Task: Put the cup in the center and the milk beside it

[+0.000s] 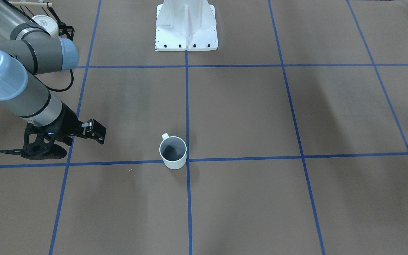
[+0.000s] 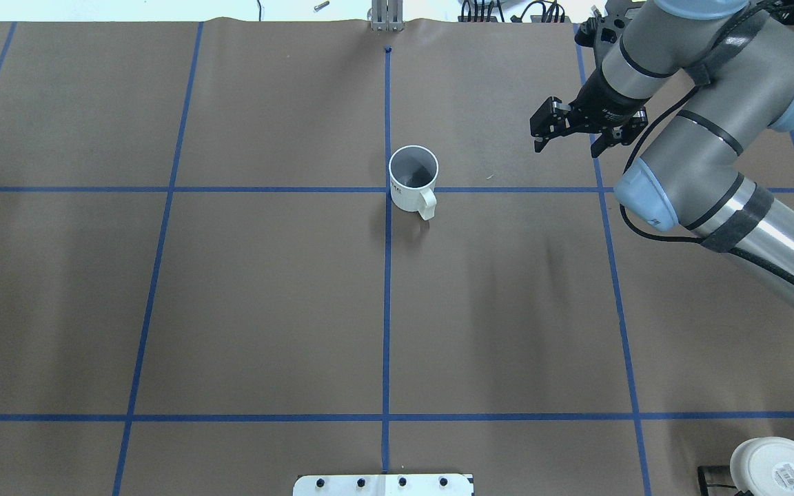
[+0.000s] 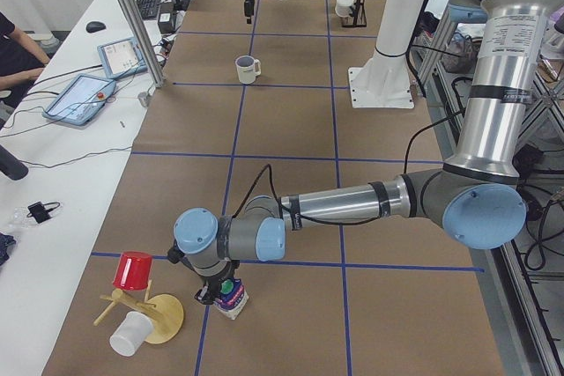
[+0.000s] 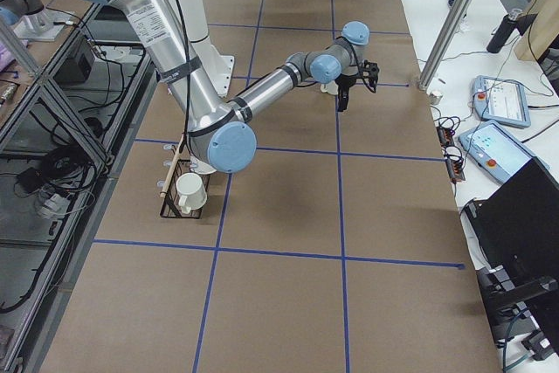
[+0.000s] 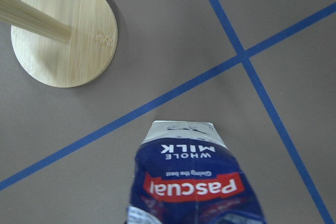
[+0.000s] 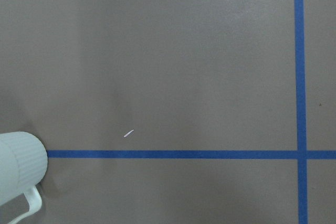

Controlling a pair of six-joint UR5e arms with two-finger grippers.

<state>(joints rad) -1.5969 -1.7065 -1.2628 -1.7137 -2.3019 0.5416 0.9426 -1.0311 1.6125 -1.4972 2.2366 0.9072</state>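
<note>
Cup apparently placed; milk step in hand.

From the front: finds the cup point(image 1: 173, 152) upright at the middle tape crossing, well apart from the right gripper point(image 1: 97, 132), jaws spread on nothing. From overhead: confirms the same, handle turned toward the robot. From the left end: puts the left gripper point(image 3: 220, 292) right at the milk point(image 3: 233, 298), at the near end of the table near a wooden stand point(image 3: 163, 319); cannot tell jaws parted or clamped. From the left wrist: looks down the carton's blue face, no fingers in sight. Next, probably: secure the carton, lift, carry to centre, set down just beside the cup without knocking it.
</note>
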